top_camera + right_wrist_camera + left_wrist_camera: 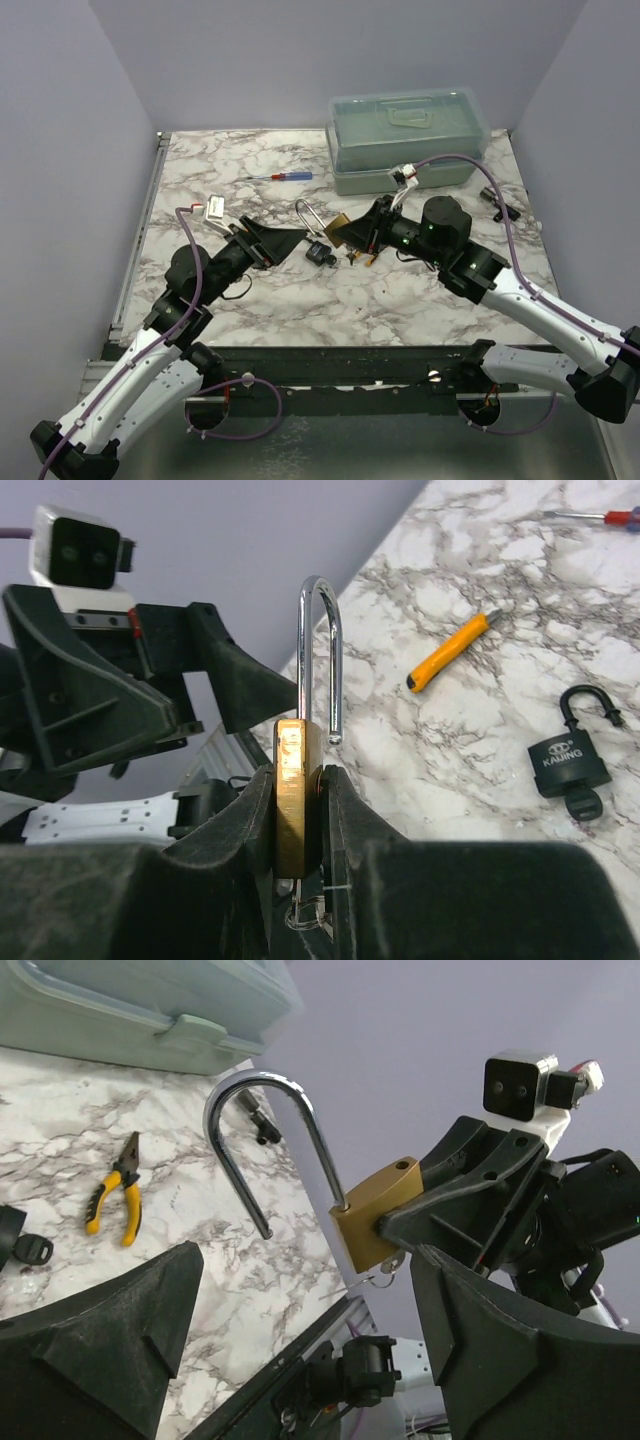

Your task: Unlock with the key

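Unlock step looks nearly done or done. The right fingers pinch the brass padlock by its flat sides and hold it off the table, centre of the top view. The shackle stands up with one leg free of the body, so the lock reads as open. The key sits at the underside of the padlock body, its thin ring dangling below. The left fingers are spread wide and holding nothing, just left of the padlock and facing it.

Next move, my guess: if more is wanted, the left fingers move in and close on the shackle.

Around: a black padlock with its own key lies just below the held lock. Pliers lie near it, a screwdriver lies upper centre, and a toolbox sits upper right. Nothing blocks the left fingers' approach.
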